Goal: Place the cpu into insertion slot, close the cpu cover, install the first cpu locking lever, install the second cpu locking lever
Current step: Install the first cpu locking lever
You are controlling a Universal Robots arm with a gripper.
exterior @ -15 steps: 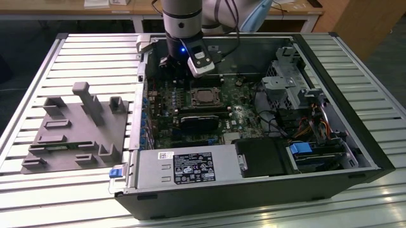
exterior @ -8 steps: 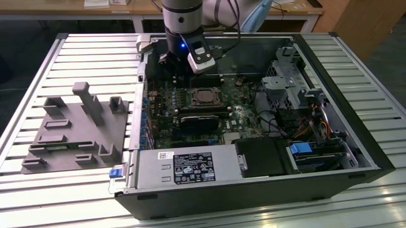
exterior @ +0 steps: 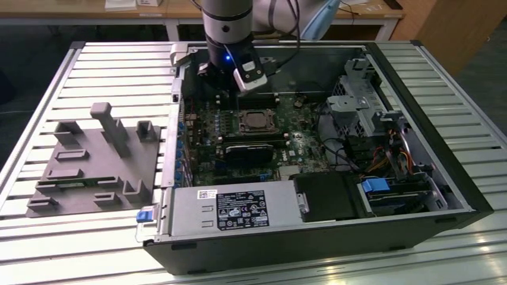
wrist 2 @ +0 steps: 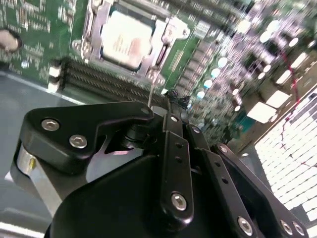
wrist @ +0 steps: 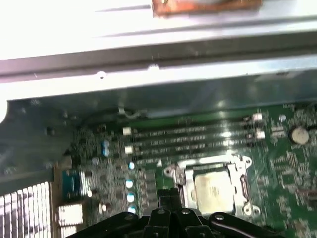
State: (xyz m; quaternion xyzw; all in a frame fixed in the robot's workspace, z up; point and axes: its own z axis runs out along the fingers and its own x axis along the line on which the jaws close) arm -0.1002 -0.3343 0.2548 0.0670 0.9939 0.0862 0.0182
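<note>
The cpu [wrist 2: 126, 39] lies flat in the insertion slot [exterior: 255, 120], its dull metal top showing in both wrist views [wrist: 213, 188]. The cpu cover [wrist 2: 166, 37], a silvery frame, lies down around the chip. A thin wire lever [wrist 2: 150, 94] stands up beside the socket's corner, close to my fingertips. My gripper [wrist 2: 173, 95] hangs over the motherboard just off the socket, on the memory-slot side. Its black fingers are pressed together and I see nothing between them. In the exterior view the gripper [exterior: 235, 89] is inside the open case, above the socket's far edge.
The case wall [wrist: 158, 74] rises close behind the long memory slots [wrist: 193, 136]. A black block [exterior: 247, 153] sits just in front of the socket, with the power supply [exterior: 230, 208] beyond it. A drive cage [exterior: 372, 110] fills the exterior view's right. A grey fixture plate [exterior: 95, 160] lies outside.
</note>
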